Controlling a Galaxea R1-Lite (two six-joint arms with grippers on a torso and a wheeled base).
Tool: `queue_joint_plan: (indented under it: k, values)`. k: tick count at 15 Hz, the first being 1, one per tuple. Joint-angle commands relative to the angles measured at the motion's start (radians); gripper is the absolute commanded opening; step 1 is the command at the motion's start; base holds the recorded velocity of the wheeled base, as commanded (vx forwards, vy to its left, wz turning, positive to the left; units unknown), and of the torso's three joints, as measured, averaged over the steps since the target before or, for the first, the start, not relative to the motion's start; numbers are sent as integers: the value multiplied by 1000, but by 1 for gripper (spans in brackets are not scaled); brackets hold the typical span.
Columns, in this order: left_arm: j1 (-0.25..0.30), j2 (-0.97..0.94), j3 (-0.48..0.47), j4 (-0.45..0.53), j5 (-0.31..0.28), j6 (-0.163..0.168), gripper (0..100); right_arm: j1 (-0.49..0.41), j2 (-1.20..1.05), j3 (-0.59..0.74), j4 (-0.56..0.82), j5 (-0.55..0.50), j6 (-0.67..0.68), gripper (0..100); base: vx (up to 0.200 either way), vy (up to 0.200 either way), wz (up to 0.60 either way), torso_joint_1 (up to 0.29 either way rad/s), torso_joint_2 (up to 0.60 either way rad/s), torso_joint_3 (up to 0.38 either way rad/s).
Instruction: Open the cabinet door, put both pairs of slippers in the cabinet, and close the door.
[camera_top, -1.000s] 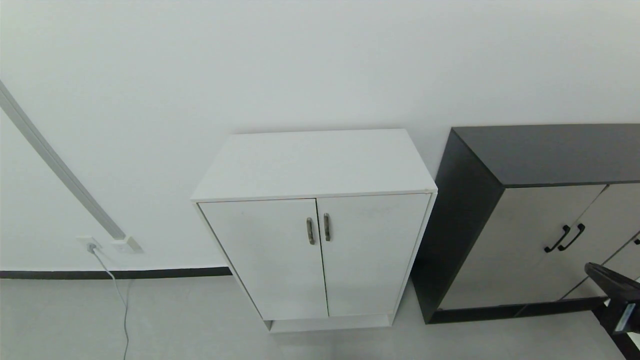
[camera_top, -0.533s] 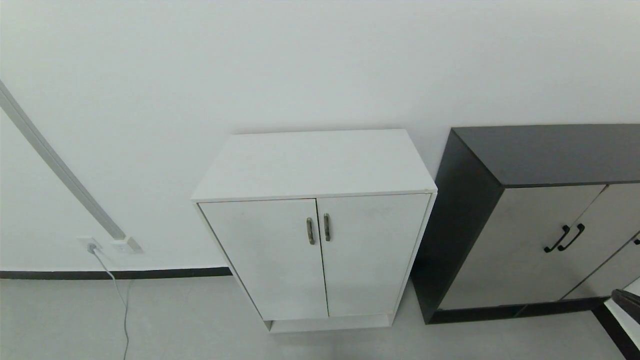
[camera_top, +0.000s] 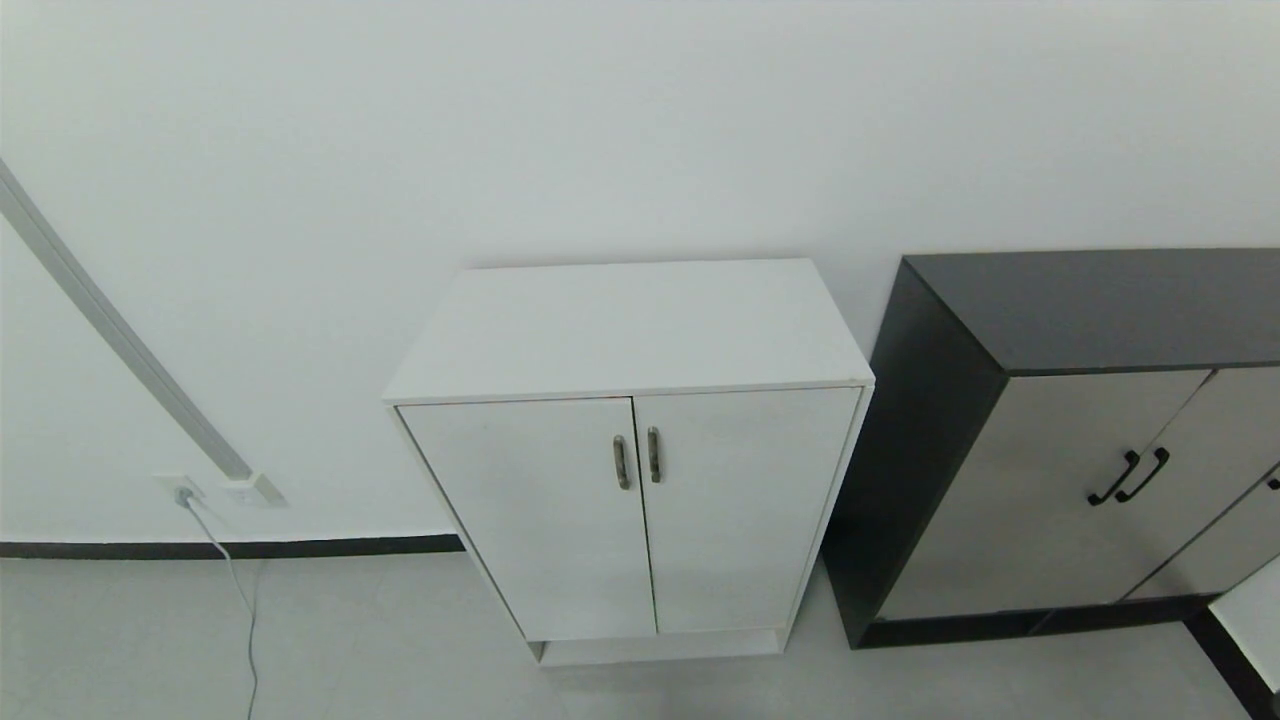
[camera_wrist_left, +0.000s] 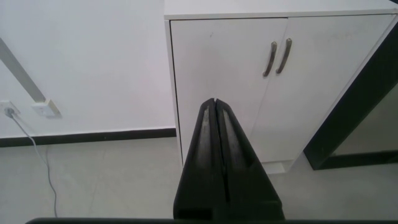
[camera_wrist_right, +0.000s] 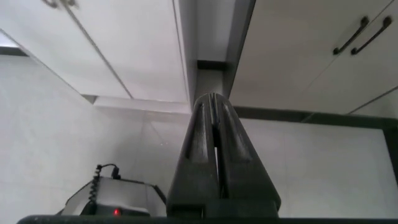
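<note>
1. My left gripper (camera_wrist_left: 214, 107): jaws pressed together, nothing between them. It is held over the grey floor (camera_top: 400, 640) and points at the white cabinet (camera_top: 630, 330).

2. My right gripper (camera_wrist_right: 212, 99): jaws likewise closed tight and empty. It is held low and points at the narrow gap where the white cabinet meets the dark cabinet (camera_top: 1100, 310).

3. White cabinet: stands on the floor with its back against the wall, straight ahead of me. Its left door (camera_top: 530, 510) and right door (camera_top: 740, 500) are both fully closed and meet at the middle. One upright metal handle (camera_top: 621, 462) sits on the left door, and its twin (camera_top: 654, 454) sits just beside it on the right door. The top panel is plain white.

4. Dark cabinet: stands to my right of the white one, almost touching it. It has pale doors with black handles (camera_top: 1130, 476), also closed.

5. Wall items, to my left of the white cabinet: a socket (camera_top: 180, 490) with a grey cable (camera_top: 235, 590) trailing to the floor, a slanted conduit (camera_top: 110, 320) and a black skirting strip (camera_top: 230, 547).
</note>
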Motion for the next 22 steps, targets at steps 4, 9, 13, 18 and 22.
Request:
queue_joint_plan:
  k: [4, 9, 13, 18, 22]
  values:
    - [0, 1, 0, 0, 0, 0, 0, 6, -219, 66, 149, 23, 0, 0, 0, 0, 0, 0, 0, 0]
    - [0, 1, 0, 0, 0, 0, 0, 32, -388, 65, 223, -10, 3, 0, 0, 0, 0, 0, 0, 0]
    - [0, 1, 0, 0, 0, 0, 0, -62, -468, 66, 221, -17, 3, 0, 0, 0, 0, 0, 0, 0]
    - [0, 1, 0, 0, 0, 0, 0, -68, -472, 66, 221, -22, 23, 0, 0, 0, 0, 0, 0, 0]
    - [0, 1, 0, 0, 0, 0, 0, -114, -514, 65, 223, -22, 26, 0, 0, 0, 0, 0, 0, 0]
